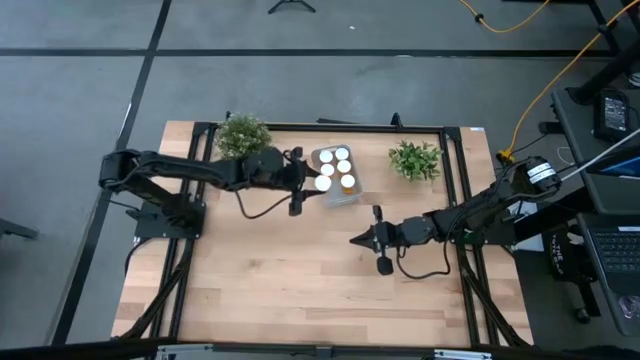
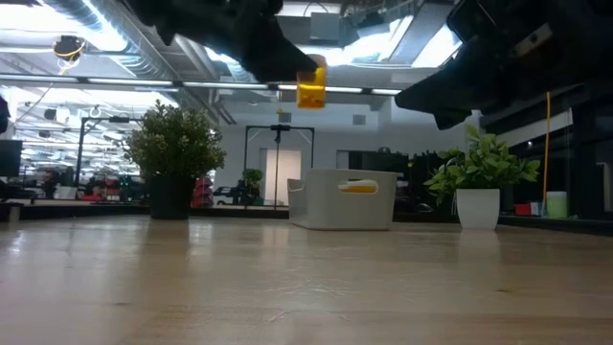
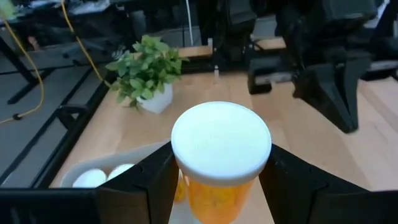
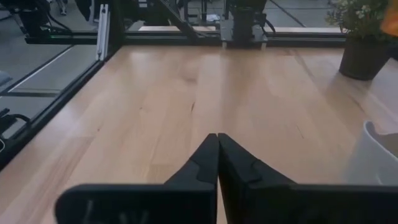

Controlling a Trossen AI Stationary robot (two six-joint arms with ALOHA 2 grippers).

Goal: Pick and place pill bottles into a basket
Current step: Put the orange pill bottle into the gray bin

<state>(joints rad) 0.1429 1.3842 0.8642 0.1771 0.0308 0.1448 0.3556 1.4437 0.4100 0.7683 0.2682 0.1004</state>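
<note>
Presently the left gripper (image 3: 217, 186) clamps a pill bottle (image 3: 221, 158) above the basket (image 1: 345, 196) edge, positioned for release; five bottles inside. Right gripper (image 4: 217, 158), closed and empty, waits mid-table.

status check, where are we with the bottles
Left gripper shut on pill bottle, held above the basket. Five bottles already in. Right gripper shut, empty, mid-table. Nothing in the way.

One orange, white-capped pill bottle (image 3: 220, 163) is hanging upright in the air, just left of the basket (image 1: 340, 194). The pale translucent basket is sitting at the tabletop's far middle, holding five upright bottles (image 1: 337, 168).
</note>
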